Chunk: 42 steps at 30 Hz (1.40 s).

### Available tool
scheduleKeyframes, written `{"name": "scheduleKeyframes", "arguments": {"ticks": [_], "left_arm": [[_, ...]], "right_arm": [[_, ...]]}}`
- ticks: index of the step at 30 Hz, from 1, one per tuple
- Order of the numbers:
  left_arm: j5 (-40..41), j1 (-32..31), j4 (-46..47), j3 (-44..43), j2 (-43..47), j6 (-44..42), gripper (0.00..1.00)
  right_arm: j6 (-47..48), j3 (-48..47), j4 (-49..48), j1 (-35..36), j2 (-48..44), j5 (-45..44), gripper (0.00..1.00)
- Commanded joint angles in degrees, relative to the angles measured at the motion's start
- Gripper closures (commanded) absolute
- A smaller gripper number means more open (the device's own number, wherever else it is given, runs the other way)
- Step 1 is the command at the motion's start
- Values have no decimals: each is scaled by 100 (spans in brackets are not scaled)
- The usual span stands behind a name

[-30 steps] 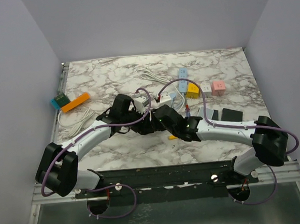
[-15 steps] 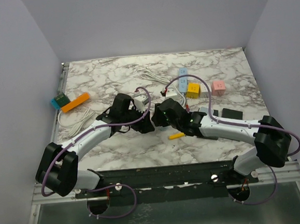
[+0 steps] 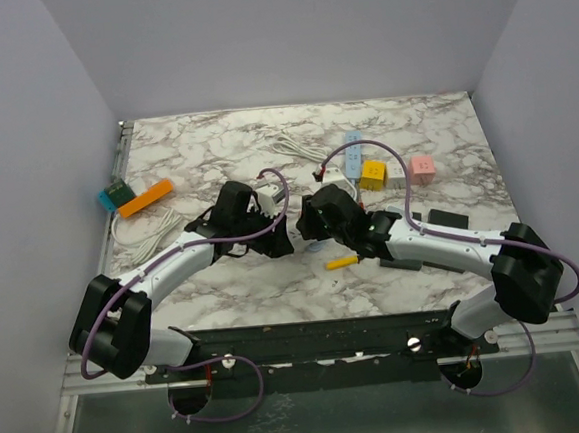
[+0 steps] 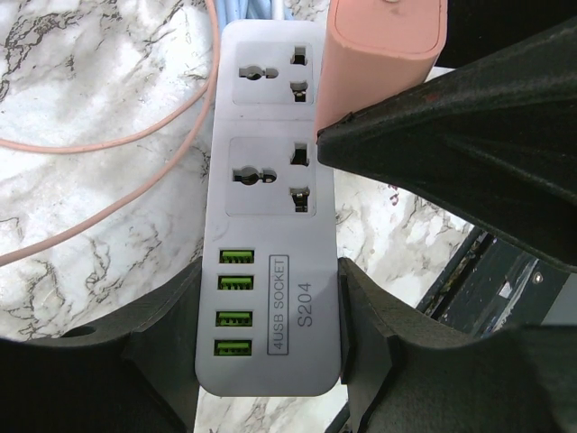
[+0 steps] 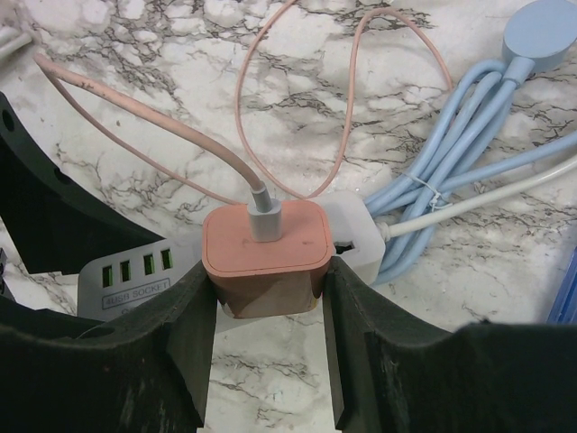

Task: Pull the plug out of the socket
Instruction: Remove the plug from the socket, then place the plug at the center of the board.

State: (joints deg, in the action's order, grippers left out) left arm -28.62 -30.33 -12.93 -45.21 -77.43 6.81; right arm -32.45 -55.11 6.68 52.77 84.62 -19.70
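Down low over the marble table [image 3: 194,144], the left arm [image 3: 173,261] and the right arm [image 3: 443,250] both bend in to the middle, and their black heads almost meet. From above you cannot see much there, because the arms cover what they hold.

The pins of the pink charger plug [image 5: 266,248] are hidden too, so I cannot tell if they sit in a hole or not. The far end of the white power strip [image 4: 266,171] is in view near the top of the left wrist view.

The left gripper [image 4: 270,275] hugs the strip at the end with the green USB holes, one finger tight on each long side. The right gripper [image 5: 268,280] pinches the plug — its fingers [image 5: 194,334] press on two sides of the pink block. The plug stands by the strip's other end, with a pink cable [image 5: 180,135] stuck in its top.
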Motion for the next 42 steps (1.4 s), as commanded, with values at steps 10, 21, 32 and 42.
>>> {"name": "scheduleKeyframes", "arguments": {"ticks": [10,21,32,42], "left_arm": [[587,15,6,-54,96,-54,100],[781,-224,-7,-11,445,-186,100],[689,-309,47,-11,633,-189,100],[1075,-309,299,110,1032,-42,100]], "right_arm": [[119,-72,280,0,-296,-287,99],[303,-231,1028,-863,-407,105,99],[1113,-1014,1771,-2855,565,1736,99],[1610,-1596,2316,-3175,1478,1916,99]]}}
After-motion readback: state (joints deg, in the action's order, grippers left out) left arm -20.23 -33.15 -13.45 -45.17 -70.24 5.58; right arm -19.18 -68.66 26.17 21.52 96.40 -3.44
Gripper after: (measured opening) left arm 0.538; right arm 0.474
